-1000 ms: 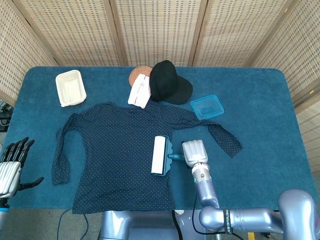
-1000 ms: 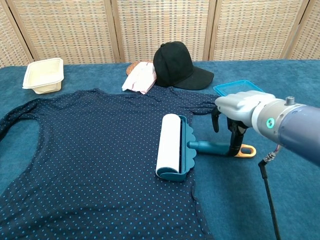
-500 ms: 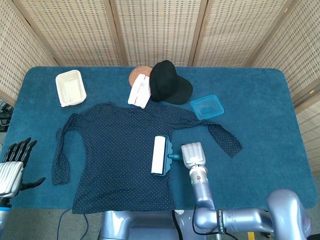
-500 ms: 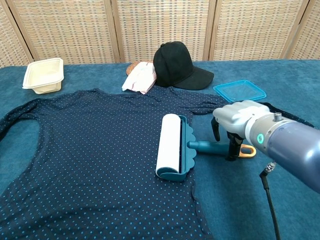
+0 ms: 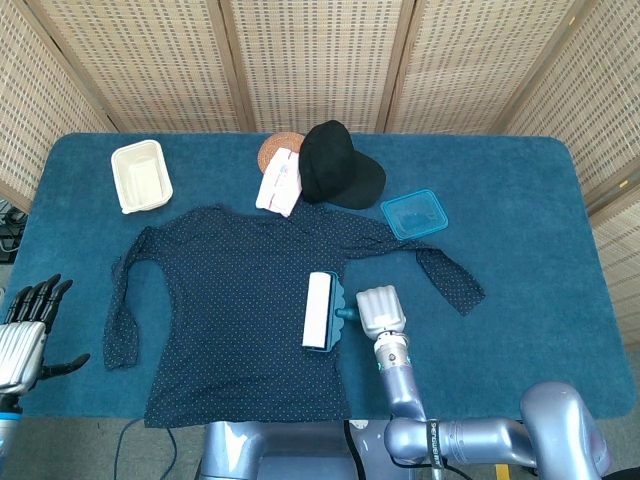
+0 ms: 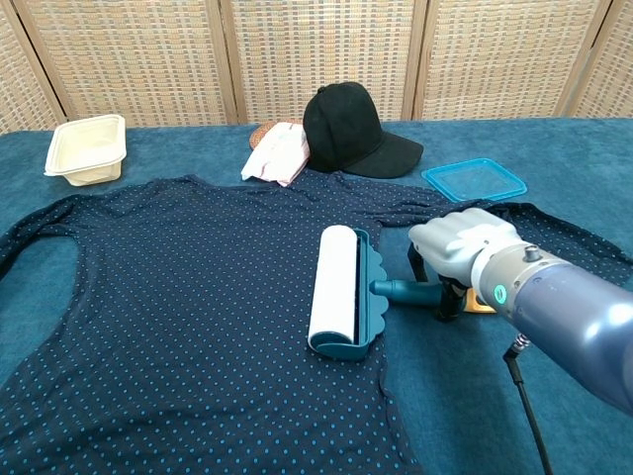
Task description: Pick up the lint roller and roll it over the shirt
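Apparently right robot hand [image 6: 460, 247] hovers over lint roller [image 6: 341, 290] handle, fingers curled down; grip not confirmed. Risk: shallow grasp lets roller twist, bunching shirt [image 6: 198, 297].

My right hand [image 6: 457, 249] curls over the lint roller [image 6: 341, 290] handle; its white roll lies on the dotted shirt [image 6: 178, 297].
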`<state>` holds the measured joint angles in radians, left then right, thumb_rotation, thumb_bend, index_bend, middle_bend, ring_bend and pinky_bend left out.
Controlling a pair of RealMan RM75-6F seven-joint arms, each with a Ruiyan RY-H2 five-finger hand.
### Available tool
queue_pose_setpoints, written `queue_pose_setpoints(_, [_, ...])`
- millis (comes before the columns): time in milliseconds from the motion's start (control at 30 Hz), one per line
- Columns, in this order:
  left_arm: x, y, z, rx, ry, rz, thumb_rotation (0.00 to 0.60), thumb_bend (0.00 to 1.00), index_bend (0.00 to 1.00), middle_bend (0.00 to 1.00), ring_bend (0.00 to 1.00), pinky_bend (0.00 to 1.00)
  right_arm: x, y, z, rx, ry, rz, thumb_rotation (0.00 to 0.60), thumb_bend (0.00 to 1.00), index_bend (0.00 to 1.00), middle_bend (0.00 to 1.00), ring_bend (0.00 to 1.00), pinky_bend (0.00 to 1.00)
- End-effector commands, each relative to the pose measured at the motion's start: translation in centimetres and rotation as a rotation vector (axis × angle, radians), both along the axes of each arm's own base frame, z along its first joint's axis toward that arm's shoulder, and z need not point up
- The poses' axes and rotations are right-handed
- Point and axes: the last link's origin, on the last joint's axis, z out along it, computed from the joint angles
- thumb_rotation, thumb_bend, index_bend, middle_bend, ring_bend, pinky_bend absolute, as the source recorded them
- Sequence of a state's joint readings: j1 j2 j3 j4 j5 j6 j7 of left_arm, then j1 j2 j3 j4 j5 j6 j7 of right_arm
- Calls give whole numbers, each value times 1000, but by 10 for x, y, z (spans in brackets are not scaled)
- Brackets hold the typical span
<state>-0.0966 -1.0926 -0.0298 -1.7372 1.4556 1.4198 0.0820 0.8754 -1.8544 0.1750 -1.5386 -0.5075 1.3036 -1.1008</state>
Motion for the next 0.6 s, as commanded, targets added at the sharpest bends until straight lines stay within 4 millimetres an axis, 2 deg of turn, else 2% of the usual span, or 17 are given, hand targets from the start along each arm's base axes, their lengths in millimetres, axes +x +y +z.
queue_pose_setpoints(33, [0,1,0,-3,-3,0,600,0,0,0,0,0,0,-1,-1,-4,-5,11,600,655,661,1000,1000,1000])
queue_pose_setpoints(133, [-1,1,0,-3,-6,1,600,0,0,0,0,0,3,-3,2,-16,-22,21,600,754,696,1000,1000,1000])
queue_pose_setpoints(200, [-1,2,1,-3,-9,3,600,0,0,0,0,0,7,-5,6,-25,-26,31,600,782,703,1000,1000,1000])
queue_pose_setpoints(400, [-2,3,3,-2,-24,6,600,0,0,0,0,0,27,-19,20,-64,16,82,600,803,709,1000,1000,1000])
queue_pose_setpoints(600, [-5,5,6,-5,-43,14,600,0,0,0,0,0,62,-36,30,-93,110,123,600,813,715,1000,1000,1000])
